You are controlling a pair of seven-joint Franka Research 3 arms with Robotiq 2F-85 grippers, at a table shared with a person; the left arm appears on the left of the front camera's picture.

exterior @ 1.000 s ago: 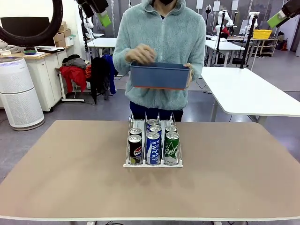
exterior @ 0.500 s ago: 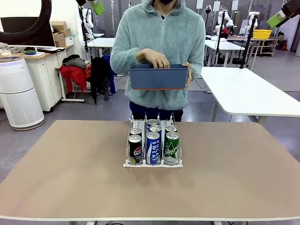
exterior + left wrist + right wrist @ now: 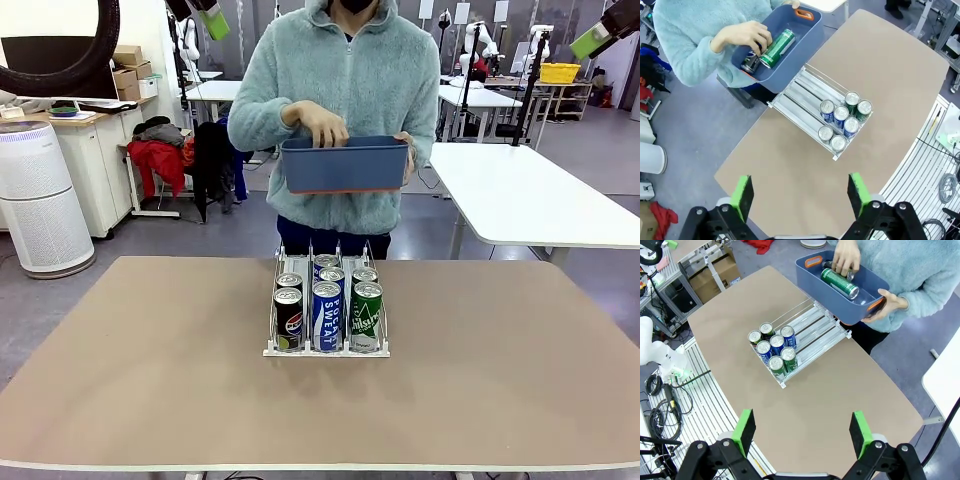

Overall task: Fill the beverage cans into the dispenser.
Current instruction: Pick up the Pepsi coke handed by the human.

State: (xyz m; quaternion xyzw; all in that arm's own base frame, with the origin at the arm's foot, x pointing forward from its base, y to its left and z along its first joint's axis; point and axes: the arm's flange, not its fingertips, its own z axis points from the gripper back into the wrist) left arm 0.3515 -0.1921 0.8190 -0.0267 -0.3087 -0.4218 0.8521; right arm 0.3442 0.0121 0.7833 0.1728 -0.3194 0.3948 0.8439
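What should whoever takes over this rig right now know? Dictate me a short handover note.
Left tool: open, holding nothing, high above the table.
Right tool: open, holding nothing, also high.
Dispenser: mid-table, with cans upright in all three lanes, bunched at the robot-side end. The far end of the lanes is bare.
The person holds a blue bin above the far edge, with one hand inside on a dark can. A green can lies beside it.
Left to do: the bin's cans go into the lanes.
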